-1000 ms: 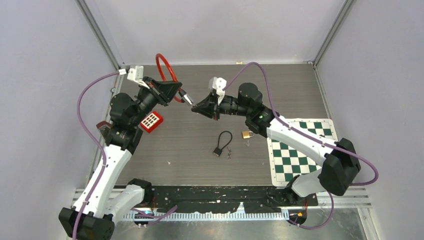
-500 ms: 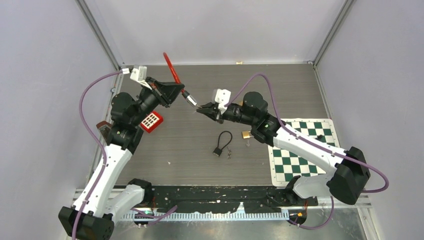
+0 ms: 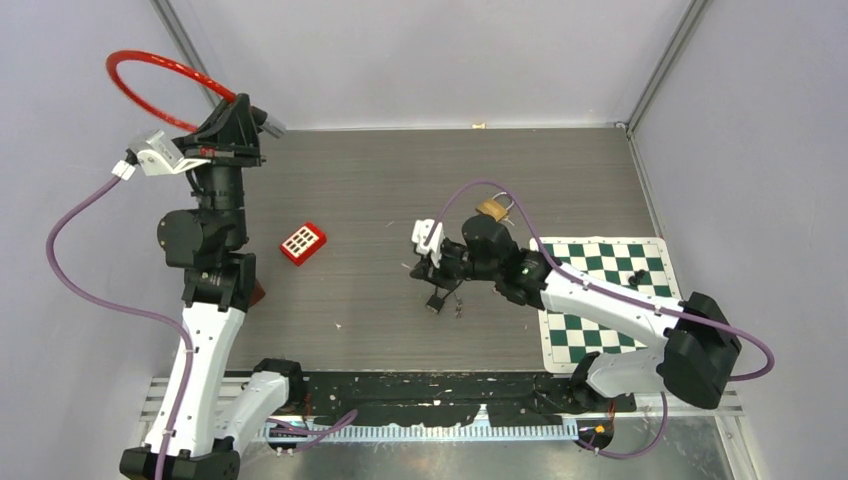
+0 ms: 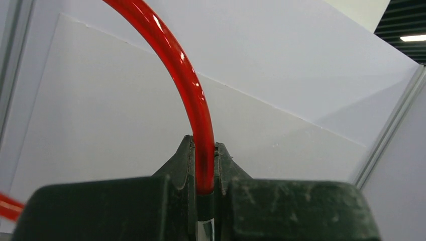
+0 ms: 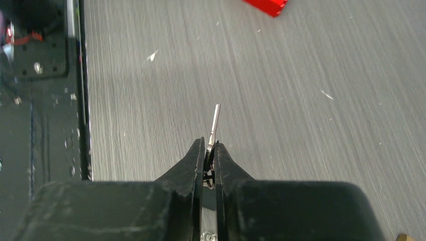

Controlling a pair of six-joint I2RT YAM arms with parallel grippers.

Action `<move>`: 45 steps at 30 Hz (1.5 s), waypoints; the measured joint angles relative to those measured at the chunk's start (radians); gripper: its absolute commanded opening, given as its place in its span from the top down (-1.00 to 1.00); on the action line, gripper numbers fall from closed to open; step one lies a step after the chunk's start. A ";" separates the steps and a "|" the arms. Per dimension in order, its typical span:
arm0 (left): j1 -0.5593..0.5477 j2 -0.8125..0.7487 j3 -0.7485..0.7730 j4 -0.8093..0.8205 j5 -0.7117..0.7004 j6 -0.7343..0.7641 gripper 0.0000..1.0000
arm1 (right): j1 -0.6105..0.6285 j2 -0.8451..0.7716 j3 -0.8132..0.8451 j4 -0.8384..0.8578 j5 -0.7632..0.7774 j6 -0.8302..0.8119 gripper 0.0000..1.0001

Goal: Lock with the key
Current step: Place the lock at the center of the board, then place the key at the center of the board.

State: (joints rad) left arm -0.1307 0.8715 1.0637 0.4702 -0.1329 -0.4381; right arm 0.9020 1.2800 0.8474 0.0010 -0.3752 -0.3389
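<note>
Red cable loop (image 4: 187, 85) is pinched between the closed jaws of the left end effector (image 4: 203, 153), arching up and away from its tips. The right end effector (image 5: 210, 149) is clamped on a silver key (image 5: 215, 118), whose blade juts ahead of the tips, above the worktop (image 5: 301, 125). A black padlock (image 3: 436, 301) lies close by.

We lose the red cable (image 4: 187, 88) at the left wrist view's top edge. The fingers (image 5: 194, 161) hide the key's (image 5: 215, 122) head.
</note>
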 measured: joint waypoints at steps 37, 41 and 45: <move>-0.501 0.338 -0.492 -0.549 0.081 0.028 -0.95 | -0.145 0.266 0.171 0.025 0.395 0.702 0.89; -0.501 0.232 -0.537 -0.550 0.047 0.035 -0.99 | -0.145 0.340 0.201 0.034 0.350 0.736 0.89; -0.501 0.074 -0.547 -0.558 -0.017 0.050 -0.99 | -0.144 0.412 0.234 0.066 0.293 0.769 0.89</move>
State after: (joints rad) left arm -0.6319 0.9451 0.5171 -0.0875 -0.1497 -0.3885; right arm 0.7582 1.6920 1.0817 0.0669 -0.0818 0.4305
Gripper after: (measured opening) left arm 0.994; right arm 0.119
